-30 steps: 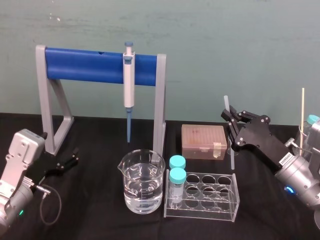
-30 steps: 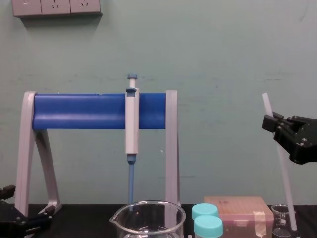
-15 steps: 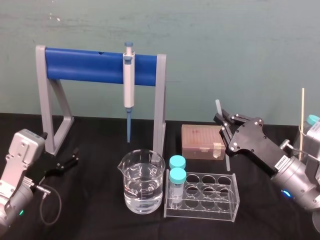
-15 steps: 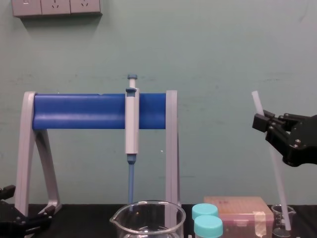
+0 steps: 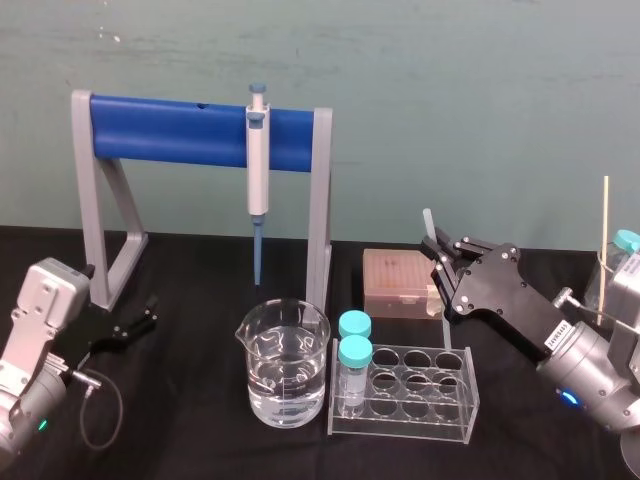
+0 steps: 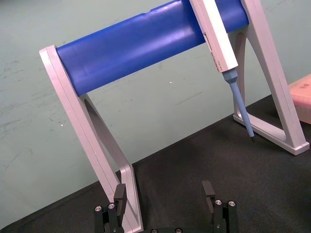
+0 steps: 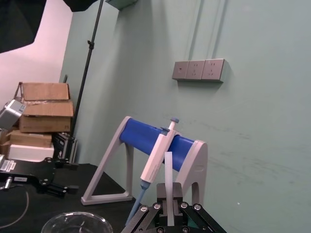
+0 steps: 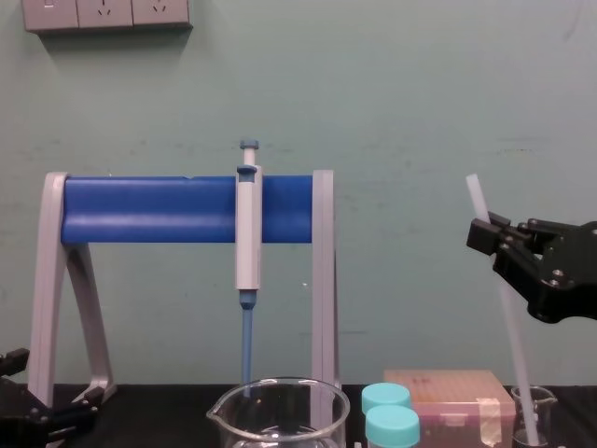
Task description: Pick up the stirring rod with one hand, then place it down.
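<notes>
**rod carried nearer and to the left, still in the grip**

compared with a second ago, the right gripper (image 5: 441, 252) has moved toward the robot's left and a little nearer to the robot. it brought the stirring rod (image 5: 430, 228) with it. its fingers are clenched on the upper part of the rod, and the top end sticks out above them. the rod leans slightly. in the chest view its lower end (image 8: 528, 425) now hangs in front of the small glass beaker (image 8: 535, 415), where earlier it was just beside it. i judge that the pick-up is done and the placing has begun.

room is tight here. the tip box (image 5: 405, 283) is just behind the rod, and the clear tube rack (image 5: 405, 392) with two teal-capped tubes (image 5: 354, 351) is just in front of it. the large beaker of water (image 5: 284, 365) and the grey post of the pipette stand (image 5: 319, 205) are further to the left. bare black table (image 5: 190, 420) is open in front of the stand.

the left gripper (image 6: 164, 191) rests low near the stand's left foot, with its fingers apart and holding nothing.
</notes>
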Motion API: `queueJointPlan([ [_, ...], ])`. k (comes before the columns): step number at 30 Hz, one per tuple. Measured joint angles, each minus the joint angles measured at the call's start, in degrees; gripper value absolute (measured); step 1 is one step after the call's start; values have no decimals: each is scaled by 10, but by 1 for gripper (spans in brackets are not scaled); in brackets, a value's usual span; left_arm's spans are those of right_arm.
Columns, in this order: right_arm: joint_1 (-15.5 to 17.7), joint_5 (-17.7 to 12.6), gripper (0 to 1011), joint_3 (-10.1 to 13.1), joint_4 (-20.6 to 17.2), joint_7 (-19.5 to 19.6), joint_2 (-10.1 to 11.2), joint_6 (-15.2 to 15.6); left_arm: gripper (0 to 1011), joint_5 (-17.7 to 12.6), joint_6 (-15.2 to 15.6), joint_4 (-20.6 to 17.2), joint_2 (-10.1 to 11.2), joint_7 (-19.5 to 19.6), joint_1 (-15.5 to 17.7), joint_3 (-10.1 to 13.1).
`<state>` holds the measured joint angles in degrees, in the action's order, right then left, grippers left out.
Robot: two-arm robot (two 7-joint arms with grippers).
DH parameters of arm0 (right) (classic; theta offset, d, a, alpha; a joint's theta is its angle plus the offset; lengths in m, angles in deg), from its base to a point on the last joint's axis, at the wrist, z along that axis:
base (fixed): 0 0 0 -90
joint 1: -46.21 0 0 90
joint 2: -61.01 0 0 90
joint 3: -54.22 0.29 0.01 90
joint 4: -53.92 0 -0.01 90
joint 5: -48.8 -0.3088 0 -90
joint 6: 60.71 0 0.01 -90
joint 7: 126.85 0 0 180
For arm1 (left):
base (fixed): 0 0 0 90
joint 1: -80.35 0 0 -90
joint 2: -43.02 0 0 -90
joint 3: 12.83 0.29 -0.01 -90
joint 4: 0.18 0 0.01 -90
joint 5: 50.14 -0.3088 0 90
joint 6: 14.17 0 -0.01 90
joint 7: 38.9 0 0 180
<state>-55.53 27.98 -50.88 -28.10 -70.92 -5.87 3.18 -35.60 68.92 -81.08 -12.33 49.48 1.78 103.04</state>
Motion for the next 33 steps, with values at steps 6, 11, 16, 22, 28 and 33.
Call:
queueJointPlan([
  [6, 3, -5, 64, -3, -2, -3, 0, 0, 1000, 0, 0, 0, 0, 0, 0, 0],
  [11, 5, -5, 64, -4, -4, -2, 0, 2, 1000, 0, 0, 0, 0, 0, 0, 0],
  [16, 7, -2, 64, -4, -5, 4, 0, 5, 1000, 0, 0, 0, 0, 0, 0, 0],
  [22, 10, 1, 64, 0, -7, 12, 0, 8, 1000, 0, 0, 0, 0, 0, 0, 0],
  [28, 9, 4, 64, 2, -2, 13, 0, 10, 1000, 0, 0, 0, 0, 0, 0, 0],
  [33, 4, 4, 64, 0, 8, 9, 0, 10, 1000, 0, 0, 0, 0, 0, 0, 0],
])
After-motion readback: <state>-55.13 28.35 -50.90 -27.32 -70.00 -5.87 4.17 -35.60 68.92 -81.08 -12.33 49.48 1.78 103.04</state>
